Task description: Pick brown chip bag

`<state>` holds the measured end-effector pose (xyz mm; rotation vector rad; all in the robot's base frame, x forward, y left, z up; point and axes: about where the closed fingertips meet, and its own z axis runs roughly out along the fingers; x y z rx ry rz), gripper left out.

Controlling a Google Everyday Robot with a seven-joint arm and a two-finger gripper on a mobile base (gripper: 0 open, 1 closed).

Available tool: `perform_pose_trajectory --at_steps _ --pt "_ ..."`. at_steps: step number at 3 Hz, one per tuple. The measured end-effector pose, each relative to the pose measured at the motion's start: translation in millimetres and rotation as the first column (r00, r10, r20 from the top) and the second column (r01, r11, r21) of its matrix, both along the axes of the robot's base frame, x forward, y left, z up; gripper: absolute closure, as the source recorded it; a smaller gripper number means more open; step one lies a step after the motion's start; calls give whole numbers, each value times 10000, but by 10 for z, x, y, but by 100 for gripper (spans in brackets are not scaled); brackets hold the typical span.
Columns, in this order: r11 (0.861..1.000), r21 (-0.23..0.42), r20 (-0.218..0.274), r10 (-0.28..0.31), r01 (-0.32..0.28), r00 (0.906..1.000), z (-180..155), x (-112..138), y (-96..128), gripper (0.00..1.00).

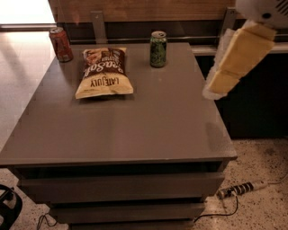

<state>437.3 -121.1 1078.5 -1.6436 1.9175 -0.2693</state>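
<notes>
Claw (226, 74) hangs right of grey table (148, 130) bearing brown chip bag (104, 72).

Grey tabletop (135, 130), matte, light glare near the left edge. Red can (60, 44) upright at the far left corner. Green can (158, 49) upright near the far edge, right of centre, well apart from the red one. Drawer fronts (121, 186) below the front edge. Wooden panel (148, 9) behind the far edge. White power strip (240, 188) with a dark cable on the speckled floor (265, 170) below the front right corner. Claw (225, 76) hangs just beyond the right edge.
</notes>
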Motion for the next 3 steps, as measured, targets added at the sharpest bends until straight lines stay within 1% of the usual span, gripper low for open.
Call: perform_pose_trajectory --at_steps 1,2,3 --pt "9934 1008 305 517 -545 9982 -82 399 563 0" --pt "9934 1008 306 517 -546 9982 -81 398 563 0" --pt "9901 1322 3 468 -464 9989 -198 609 570 0"
